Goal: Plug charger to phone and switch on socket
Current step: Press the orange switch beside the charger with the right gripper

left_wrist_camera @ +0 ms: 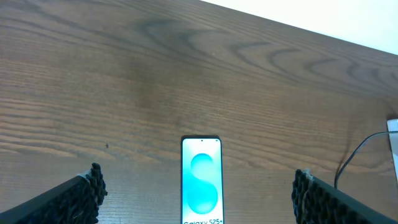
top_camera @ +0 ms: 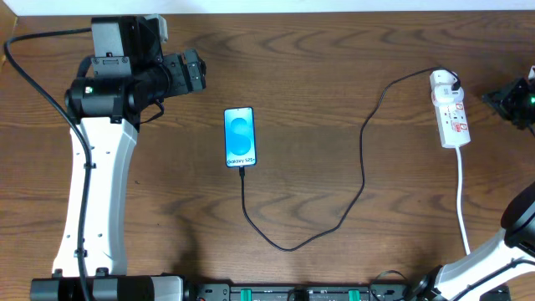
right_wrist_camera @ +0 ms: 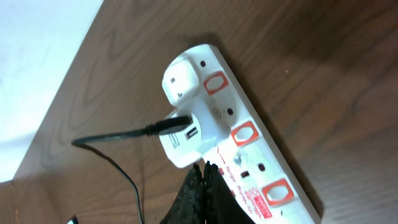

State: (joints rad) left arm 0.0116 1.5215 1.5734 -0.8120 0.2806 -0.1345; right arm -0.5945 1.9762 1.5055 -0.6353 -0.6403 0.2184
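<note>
The phone (top_camera: 239, 136) lies flat mid-table, blue screen up, with the black charger cable (top_camera: 361, 167) in its bottom end. The cable loops right and up to a white adapter in the socket strip (top_camera: 451, 113). In the left wrist view the phone (left_wrist_camera: 201, 180) lies between and ahead of my open left gripper's fingers (left_wrist_camera: 199, 198). My left gripper (top_camera: 194, 71) hovers up-left of the phone. In the right wrist view my right gripper (right_wrist_camera: 205, 171) is shut, empty, tips just over the socket (right_wrist_camera: 249, 134) beside the adapter. The cable (right_wrist_camera: 118, 134) enters the adapter. My right gripper (top_camera: 512, 99) is right of the strip.
The strip's white cord (top_camera: 461, 196) runs down toward the table's front right. The left arm's white body (top_camera: 96, 192) stands at the left. A white surface lies beyond the table's far edge (left_wrist_camera: 298, 15).
</note>
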